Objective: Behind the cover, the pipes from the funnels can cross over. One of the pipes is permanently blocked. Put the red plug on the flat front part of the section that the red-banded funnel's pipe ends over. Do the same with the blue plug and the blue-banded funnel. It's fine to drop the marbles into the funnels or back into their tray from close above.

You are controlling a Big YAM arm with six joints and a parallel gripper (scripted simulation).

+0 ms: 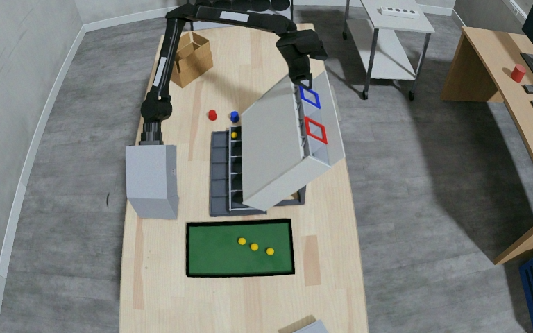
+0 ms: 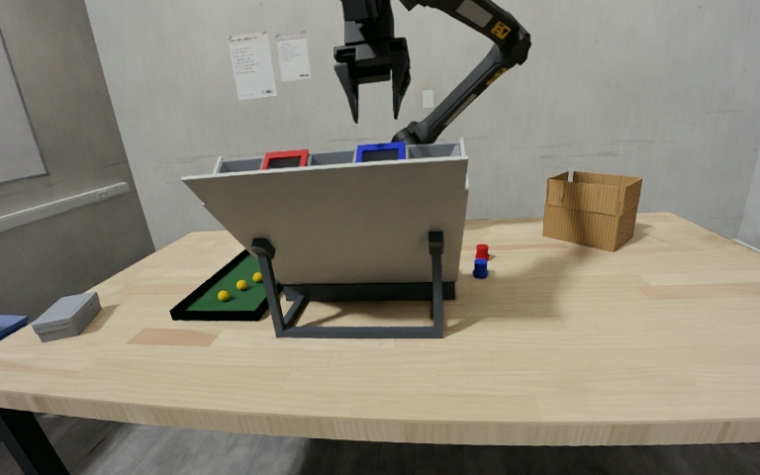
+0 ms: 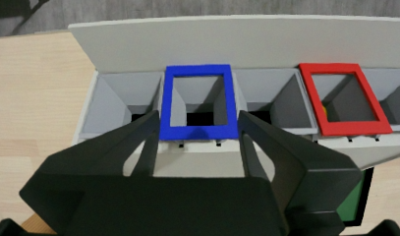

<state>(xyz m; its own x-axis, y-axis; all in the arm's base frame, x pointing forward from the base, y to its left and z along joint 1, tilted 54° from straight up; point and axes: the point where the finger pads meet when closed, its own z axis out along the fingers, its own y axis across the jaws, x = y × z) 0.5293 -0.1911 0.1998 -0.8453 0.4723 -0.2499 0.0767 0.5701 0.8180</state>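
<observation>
My gripper (image 2: 374, 114) is open and empty, hanging a little above the blue-banded funnel (image 2: 380, 151). In the wrist view its fingers frame that funnel (image 3: 200, 101). The red-banded funnel (image 3: 342, 98) is two funnels along the row, and a bit of yellow shows inside it. The red plug (image 1: 212, 114) and blue plug (image 1: 234, 116) stand on the table beside the far end of the sectioned catch tray (image 1: 225, 173). One yellow marble (image 1: 234, 134) lies in the tray's section nearest the plugs. Three marbles (image 1: 255, 246) lie in the green tray (image 1: 239, 247). The pipes are hidden behind the grey cover (image 1: 275, 136).
A grey box (image 1: 153, 180) stands by the arm's base. A cardboard box (image 1: 191, 59) stands at the far end of the table. A small grey block (image 2: 66, 316) lies near the table's end past the green tray.
</observation>
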